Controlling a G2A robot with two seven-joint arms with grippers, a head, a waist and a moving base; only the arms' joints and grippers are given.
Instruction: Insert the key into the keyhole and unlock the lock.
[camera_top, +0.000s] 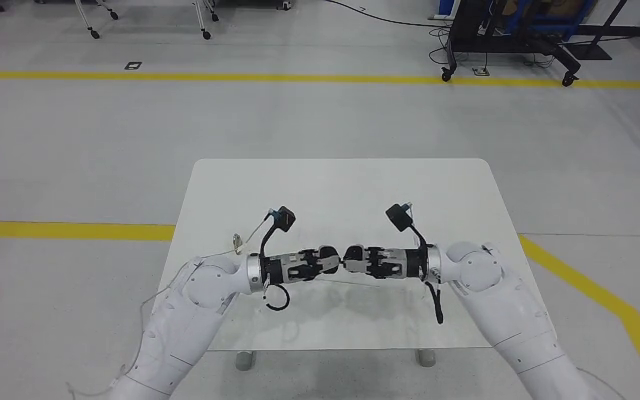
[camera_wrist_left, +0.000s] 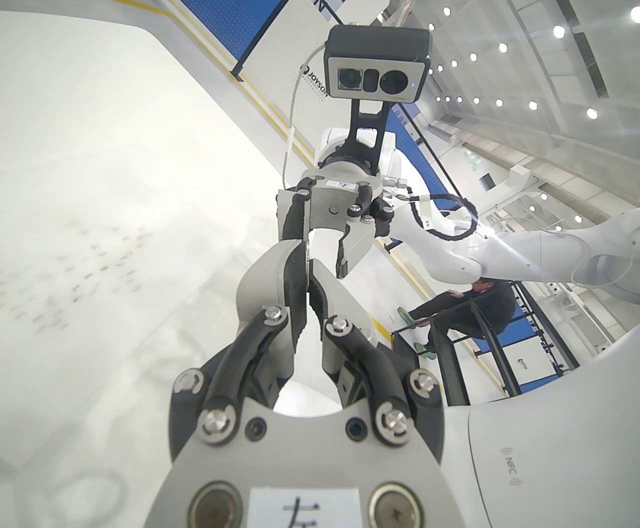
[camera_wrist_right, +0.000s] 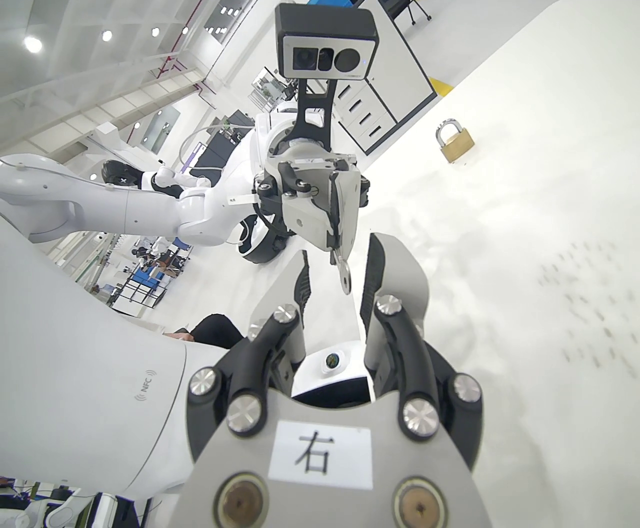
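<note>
A small silver key (camera_wrist_right: 344, 277) sticks out of my left gripper (camera_wrist_right: 332, 240), which is shut on its end. My right gripper (camera_wrist_right: 338, 250) faces it tip to tip, open, and the key's free end hangs between its two fingers without touching them. In the top view both grippers meet above the front middle of the white table (camera_top: 400, 190), the left gripper (camera_top: 331, 262) coming from the left and the right gripper (camera_top: 355, 262) from the right. The brass padlock (camera_wrist_right: 455, 141) lies on the table off to the left (camera_top: 238, 241), its shackle closed, apart from both grippers. In the left wrist view the left gripper's (camera_wrist_left: 307, 267) pads hide the key.
Beyond the two arms the tabletop is bare. Its front edge runs well below the grippers. Yellow floor lines, rolling carts and a dark frame stand far off on the floor.
</note>
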